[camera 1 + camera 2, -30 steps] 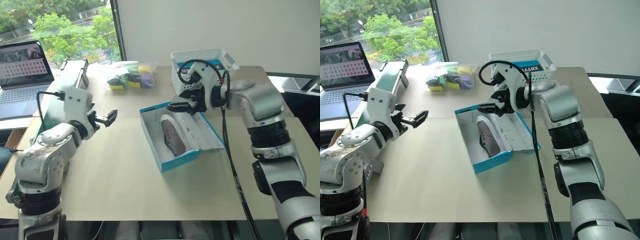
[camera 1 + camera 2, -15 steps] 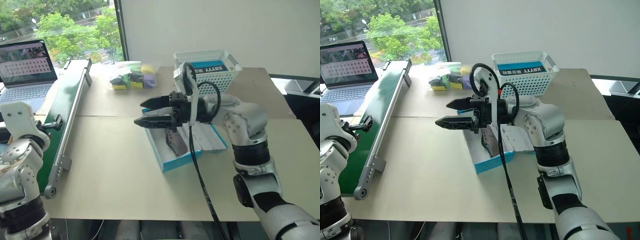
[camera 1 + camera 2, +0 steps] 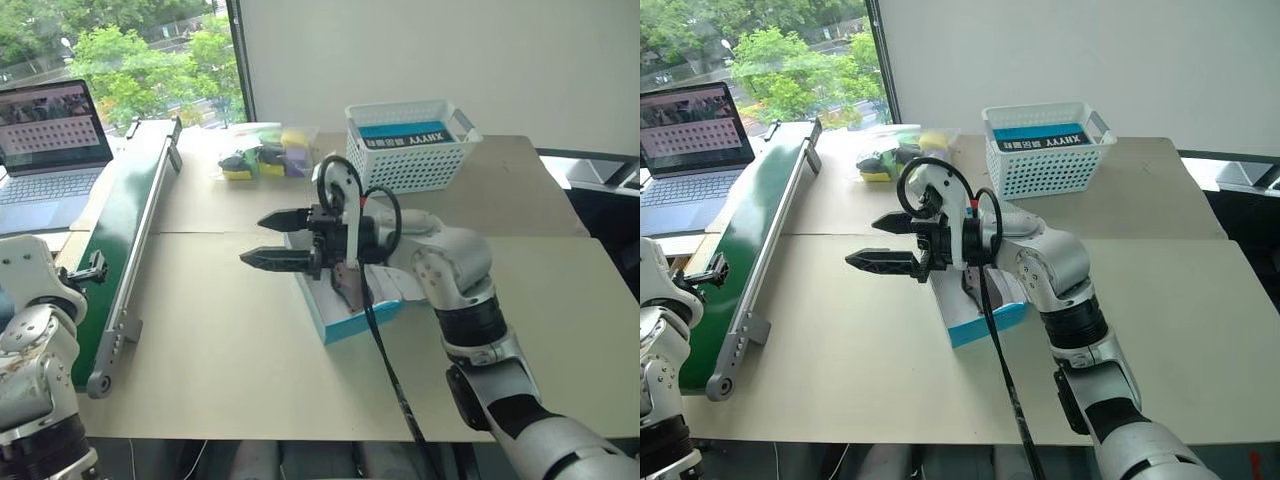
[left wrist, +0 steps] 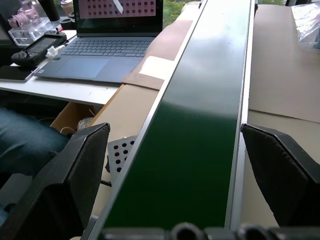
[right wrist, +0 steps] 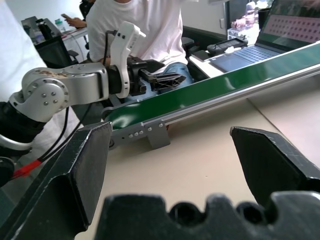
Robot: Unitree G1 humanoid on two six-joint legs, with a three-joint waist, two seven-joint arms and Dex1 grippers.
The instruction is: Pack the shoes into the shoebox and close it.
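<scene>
Left eye view: we see the right gripper (image 3: 272, 238), jaws wide, empty, beside the blue shoebox (image 3: 345, 325) w/ one shoe (image 3: 348, 283) inside; left gripper (image 3: 92, 270) wide, empty, over green conveyor (image 3: 125, 215).

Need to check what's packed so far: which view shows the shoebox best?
The left eye view: the open blue shoebox shows its near wall and one grey shoe inside, partly behind the right gripper. The right eye view hides more of it behind that arm. The wrist views look toward the green conveyor.
</scene>
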